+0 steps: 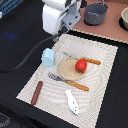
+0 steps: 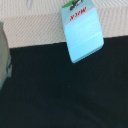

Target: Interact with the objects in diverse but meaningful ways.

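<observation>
A striped placemat (image 1: 95, 92) is laid on a dark table. At its centre, a red tomato-like ball (image 1: 80, 65) is set on a round tan plate (image 1: 66, 69). A light blue carton (image 1: 48, 57) is stood at nine o'clock of the plate. A brown sausage stick (image 1: 36, 92) is placed at seven o'clock, a white-and-blue fish (image 1: 72, 102) at six. The gripper is open.

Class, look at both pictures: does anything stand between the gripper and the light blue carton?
Nothing visible does. In the exterior view the arm hangs above and behind the carton, which stands at the mat's edge with open space over it. The wrist view shows the carton uncovered.
</observation>
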{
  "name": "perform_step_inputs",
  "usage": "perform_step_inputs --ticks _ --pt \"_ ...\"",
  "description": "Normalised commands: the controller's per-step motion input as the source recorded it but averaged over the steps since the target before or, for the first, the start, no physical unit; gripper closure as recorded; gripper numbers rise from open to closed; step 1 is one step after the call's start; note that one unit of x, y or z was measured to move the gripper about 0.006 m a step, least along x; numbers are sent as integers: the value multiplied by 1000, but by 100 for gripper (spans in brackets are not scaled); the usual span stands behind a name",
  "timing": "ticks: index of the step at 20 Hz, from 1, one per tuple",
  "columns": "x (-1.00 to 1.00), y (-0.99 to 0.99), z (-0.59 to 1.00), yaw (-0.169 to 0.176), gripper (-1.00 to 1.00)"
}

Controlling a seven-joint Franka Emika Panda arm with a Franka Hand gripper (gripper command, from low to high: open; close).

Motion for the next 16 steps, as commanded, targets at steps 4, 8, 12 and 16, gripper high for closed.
perform_step_inputs --ticks 4,8,12,16 --pt "-392 -198 -189 152 -100" --pt "-486 -380 -199 60 -100" --pt "-471 -465 -319 29 -100" --pt "-541 -511 -366 1 -100"
